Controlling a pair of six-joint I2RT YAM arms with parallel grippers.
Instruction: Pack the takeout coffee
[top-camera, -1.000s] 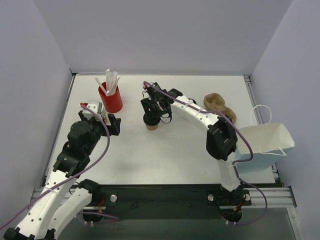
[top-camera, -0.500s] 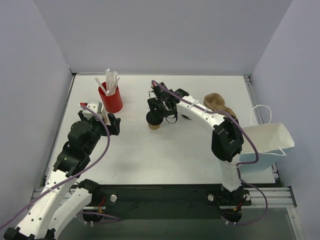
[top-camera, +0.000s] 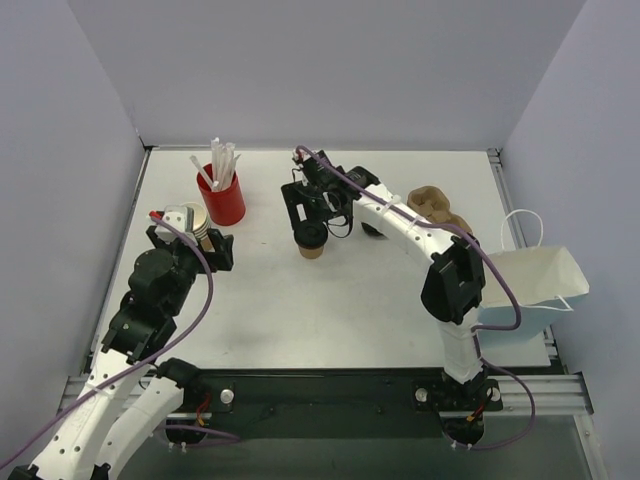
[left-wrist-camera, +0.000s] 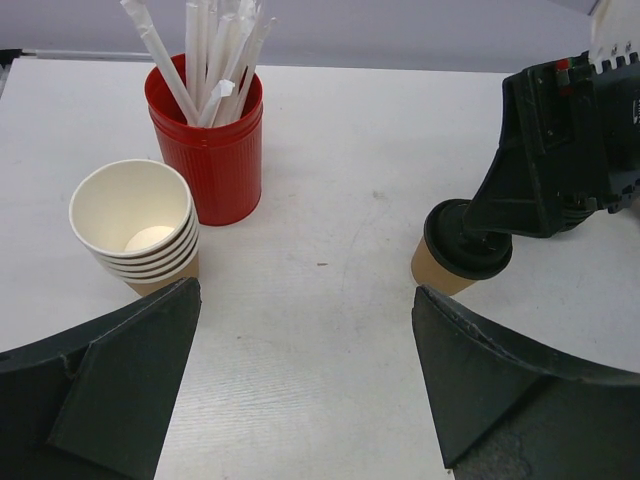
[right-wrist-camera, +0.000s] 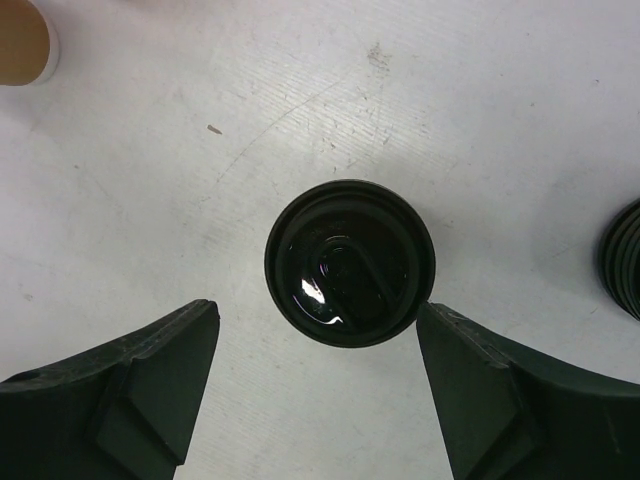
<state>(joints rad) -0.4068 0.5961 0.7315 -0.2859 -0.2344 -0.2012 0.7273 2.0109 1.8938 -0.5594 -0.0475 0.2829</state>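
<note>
Mid-table, slightly far of centre, takeout coffee (top-camera: 313, 243) is standing upright, black lid on. Right gripper (top-camera: 312, 222) is hovering directly over it, jaws spread wide, fingers flanking the lid and touching nothing. Left gripper (left-wrist-camera: 305, 300) is also gaping, empty, facing the cream cup stack (left-wrist-camera: 135, 225) beside the red straw holder (left-wrist-camera: 210, 150).

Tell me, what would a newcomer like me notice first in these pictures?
Most likely the small brown cup with a black lid standing in the middle, with the right gripper poised directly over it, its jaws open on either side. Next comes the bright red tin of wrapped straws at the back left, then the white paper bag at the far right.
</note>
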